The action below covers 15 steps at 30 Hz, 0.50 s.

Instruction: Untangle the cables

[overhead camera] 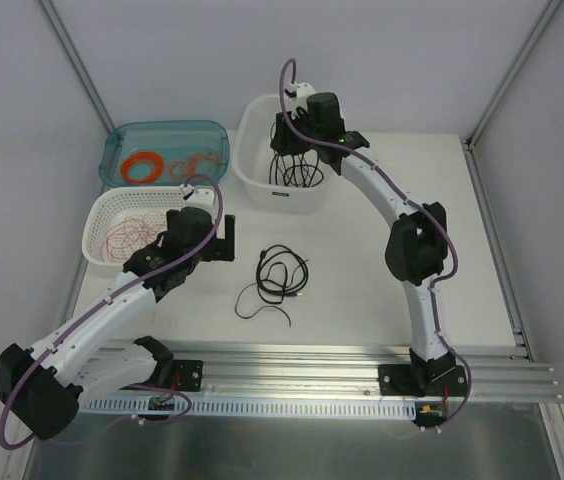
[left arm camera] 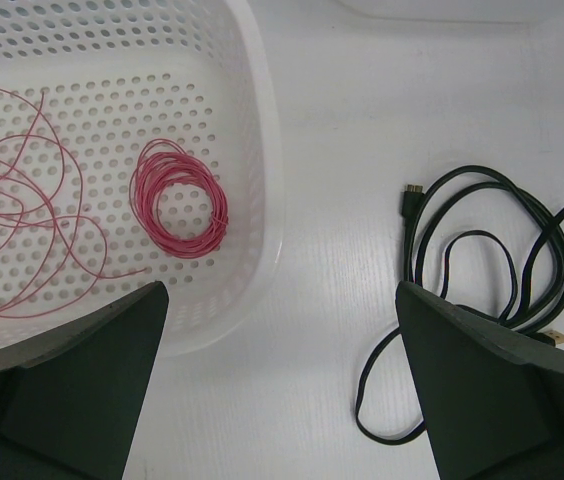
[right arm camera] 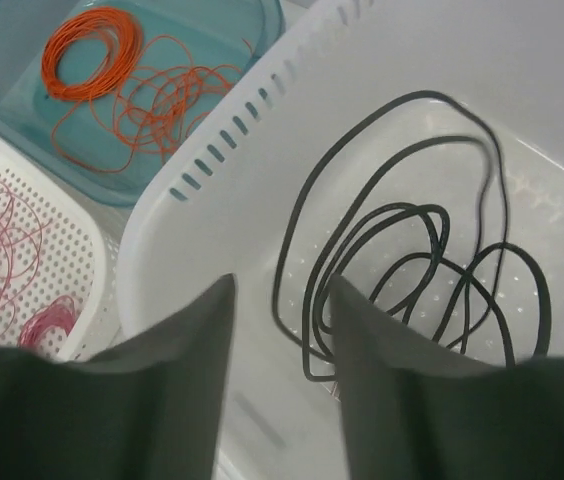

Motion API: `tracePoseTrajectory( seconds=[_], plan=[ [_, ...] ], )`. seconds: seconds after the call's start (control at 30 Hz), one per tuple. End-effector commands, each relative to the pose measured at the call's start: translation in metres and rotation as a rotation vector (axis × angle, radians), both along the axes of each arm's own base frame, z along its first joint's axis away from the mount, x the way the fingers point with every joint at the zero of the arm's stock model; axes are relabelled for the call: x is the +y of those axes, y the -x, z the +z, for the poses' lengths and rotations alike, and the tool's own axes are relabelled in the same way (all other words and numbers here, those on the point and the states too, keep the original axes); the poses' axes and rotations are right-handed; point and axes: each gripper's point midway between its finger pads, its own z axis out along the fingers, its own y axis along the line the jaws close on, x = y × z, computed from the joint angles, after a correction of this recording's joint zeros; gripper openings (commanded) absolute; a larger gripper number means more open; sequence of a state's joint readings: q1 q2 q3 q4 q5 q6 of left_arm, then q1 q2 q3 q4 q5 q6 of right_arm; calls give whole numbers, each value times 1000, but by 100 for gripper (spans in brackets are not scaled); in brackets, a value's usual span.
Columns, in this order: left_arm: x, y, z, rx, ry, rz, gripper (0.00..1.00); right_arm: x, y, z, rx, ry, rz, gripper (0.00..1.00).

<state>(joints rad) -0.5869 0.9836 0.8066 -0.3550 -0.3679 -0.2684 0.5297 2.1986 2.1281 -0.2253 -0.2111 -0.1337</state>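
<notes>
Black cable (right arm camera: 412, 265) in the white tub (right arm camera: 262, 130), right jaws just above it.
Its loops rest on the tub floor, below and slightly ahead of the right jaws, which stand a narrow way apart with nothing clamped between them; one loop shows through the gap. A second black cable (left arm camera: 482, 250) sprawls loose on the bench (left arm camera: 342, 120), close to one finger of the left jaws. These are spread wide and hold nothing, and hang over the bench beside the rim of the perforated basket (left arm camera: 252, 150). Inside the basket lie loose red wire (left arm camera: 22, 230) and a neat pink coil (left arm camera: 177, 198). Orange wire (right arm camera: 162, 95) sits in the teal tray (right arm camera: 252, 30), well apart from both jaws.
</notes>
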Motion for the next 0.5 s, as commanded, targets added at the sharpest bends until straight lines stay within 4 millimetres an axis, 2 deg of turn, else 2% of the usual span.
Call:
tracePoseTrajectory(
  seconds=[0.0, 0.03, 0.07, 0.13, 0.17, 0.2, 0.23, 0.27, 0.3, 0.33, 0.43, 0.47],
  plan=[
    [0, -5, 3, -21, -4, -9, 99, -4, -6, 55, -109, -61, -25, 52],
    [0, -5, 3, -20, -4, -10, 99, -7, -2, 55, -99, -50, -25, 62],
    [-1, -5, 4, -21, -2, -13, 99, -12, 5, 71, -115, -56, -29, 65],
    [-1, -5, 4, -19, -2, -14, 99, -20, 18, 67, -90, -34, -30, 74],
    [-1, -5, 4, -20, 0, -14, 99, -26, 30, 85, -111, -45, -29, 75],
    [-1, -5, 4, -21, 1, -16, 99, -31, 38, 89, -107, -41, -32, 75],
    [-2, -5, 5, -22, 6, -18, 99, -35, 48, 72, -64, -16, -25, 76],
    [-3, -4, 4, -18, 7, -21, 99, -38, 56, 70, -51, -8, -20, 77],
    [-3, -4, 3, -15, 8, -25, 99, -45, 74, 77, -39, 3, -11, 77],
    [-4, -4, 3, -14, 11, -29, 99, -49, 85, 60, 6, 34, -6, 77],
    [-6, -3, 4, -13, 19, -38, 99, -56, 129, 52, 52, 93, 36, 76],
    [-6, -3, 3, -10, 16, -38, 99, -59, 144, 31, 98, 131, 54, 76]
  ],
)
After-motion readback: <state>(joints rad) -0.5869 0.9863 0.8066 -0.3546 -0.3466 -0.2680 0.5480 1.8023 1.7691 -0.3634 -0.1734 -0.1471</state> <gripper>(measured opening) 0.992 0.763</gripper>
